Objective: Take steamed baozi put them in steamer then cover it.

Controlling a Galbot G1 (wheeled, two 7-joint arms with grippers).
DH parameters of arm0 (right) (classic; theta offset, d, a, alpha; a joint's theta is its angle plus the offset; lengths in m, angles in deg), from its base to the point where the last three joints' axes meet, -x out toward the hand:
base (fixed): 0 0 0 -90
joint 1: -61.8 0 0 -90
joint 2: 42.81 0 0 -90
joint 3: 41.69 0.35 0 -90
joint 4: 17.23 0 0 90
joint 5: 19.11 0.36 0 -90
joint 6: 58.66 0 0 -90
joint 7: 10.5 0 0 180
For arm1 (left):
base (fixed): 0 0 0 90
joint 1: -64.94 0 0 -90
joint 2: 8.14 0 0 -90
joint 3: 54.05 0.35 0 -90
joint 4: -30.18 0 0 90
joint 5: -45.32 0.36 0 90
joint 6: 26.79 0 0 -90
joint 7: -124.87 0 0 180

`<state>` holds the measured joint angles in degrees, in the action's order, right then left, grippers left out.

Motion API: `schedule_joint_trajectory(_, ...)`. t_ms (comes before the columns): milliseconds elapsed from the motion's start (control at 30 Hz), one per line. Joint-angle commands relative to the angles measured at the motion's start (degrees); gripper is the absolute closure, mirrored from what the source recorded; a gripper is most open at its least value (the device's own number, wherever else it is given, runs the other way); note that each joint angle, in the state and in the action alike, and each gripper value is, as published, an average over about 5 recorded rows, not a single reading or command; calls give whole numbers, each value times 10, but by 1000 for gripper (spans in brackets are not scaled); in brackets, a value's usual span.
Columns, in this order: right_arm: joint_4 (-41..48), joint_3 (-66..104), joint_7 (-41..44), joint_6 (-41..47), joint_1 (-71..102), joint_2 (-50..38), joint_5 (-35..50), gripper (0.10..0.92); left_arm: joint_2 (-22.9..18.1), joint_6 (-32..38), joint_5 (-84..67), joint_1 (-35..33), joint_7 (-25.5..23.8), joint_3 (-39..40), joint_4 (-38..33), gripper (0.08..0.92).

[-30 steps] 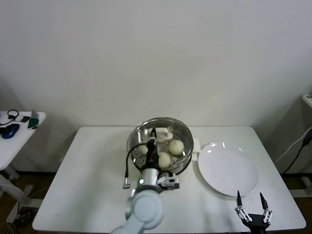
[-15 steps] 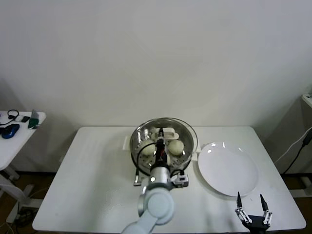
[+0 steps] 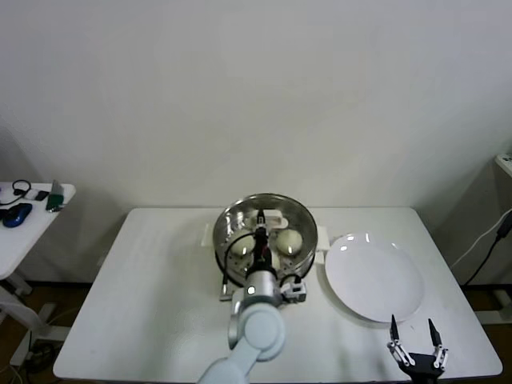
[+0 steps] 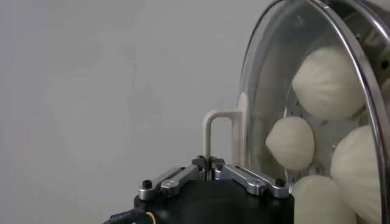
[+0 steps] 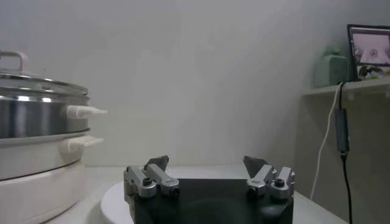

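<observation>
Pale grey arm (image 3: 254, 336), black cable, silver-linked jaws

Bright, even light; lid (image 4: 317, 115) glare perhaps blurs nearby detail.

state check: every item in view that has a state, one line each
steamer: glass lid on top, four buns inside
glass lid: on the steamer, its handle held by the left gripper
baozi: inside the steamer, under the lid
white plate: empty
left gripper: shut on the lid handle
right gripper: open, idle near the plate
</observation>
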<state>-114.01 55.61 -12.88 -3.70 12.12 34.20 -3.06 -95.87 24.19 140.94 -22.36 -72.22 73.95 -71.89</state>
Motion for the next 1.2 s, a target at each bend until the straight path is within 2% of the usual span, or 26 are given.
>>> schedule_joint_trajectory(33, 3, 0, 2, 0, -4, 1, 3, 203, -3, 0, 4, -2, 0, -1, 13, 869)
schedule_joint_trajectory(633, 7, 1, 1, -7, -5, 2, 2, 203, 2, 8, -1, -3, 20, -7, 26, 869)
schedule_joint_trajectory(867, 4, 1, 2, -1, -3, 2, 2, 203, 13, 2, -28, -8, -2, 10, -12, 869)
schedule_joint_trajectory(967, 3, 2, 2, 4, -2, 2, 2, 203, 22, -5, -54, -6, -14, 19, -36, 837)
schedule_joint_trajectory(1200, -1, 7, 0, 19, -1, 1, -2, 203, 73, -29, -167, 0, -28, 28, -116, 641)
